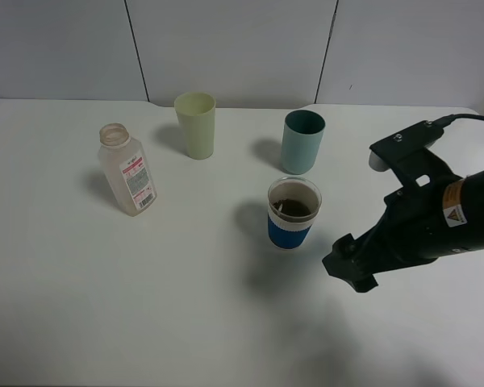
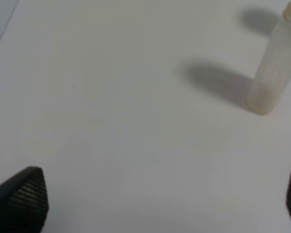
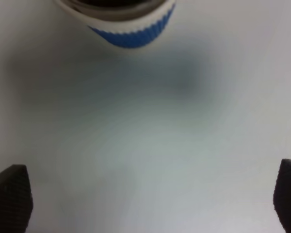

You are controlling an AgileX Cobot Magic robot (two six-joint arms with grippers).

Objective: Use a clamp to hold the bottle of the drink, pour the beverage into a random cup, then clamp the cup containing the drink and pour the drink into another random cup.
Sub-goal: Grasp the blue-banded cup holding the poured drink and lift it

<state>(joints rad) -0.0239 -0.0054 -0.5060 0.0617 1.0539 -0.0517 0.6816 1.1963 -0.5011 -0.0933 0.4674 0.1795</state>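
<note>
Standing near the middle of the table (image 1: 185, 306), the blue-and-white cup (image 1: 294, 213) holds what looks like dark drink, seen only from above. The right gripper (image 3: 150, 199) gapes empty near it. The left gripper (image 2: 157, 199), outside the high view, is spread wide, well apart from the bottle (image 2: 274, 68).

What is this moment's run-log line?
bottle of the drink: upright, free | blue-and-white cup: dark drink inside | right claw: open, near cup, apart | left claw: open, empty | teal cup: upright

The cup (image 3: 130, 35), blurred, has its mouth cut off in the right wrist view. Left of it, the bottle (image 2: 273, 68) is whole in the high view.
</note>
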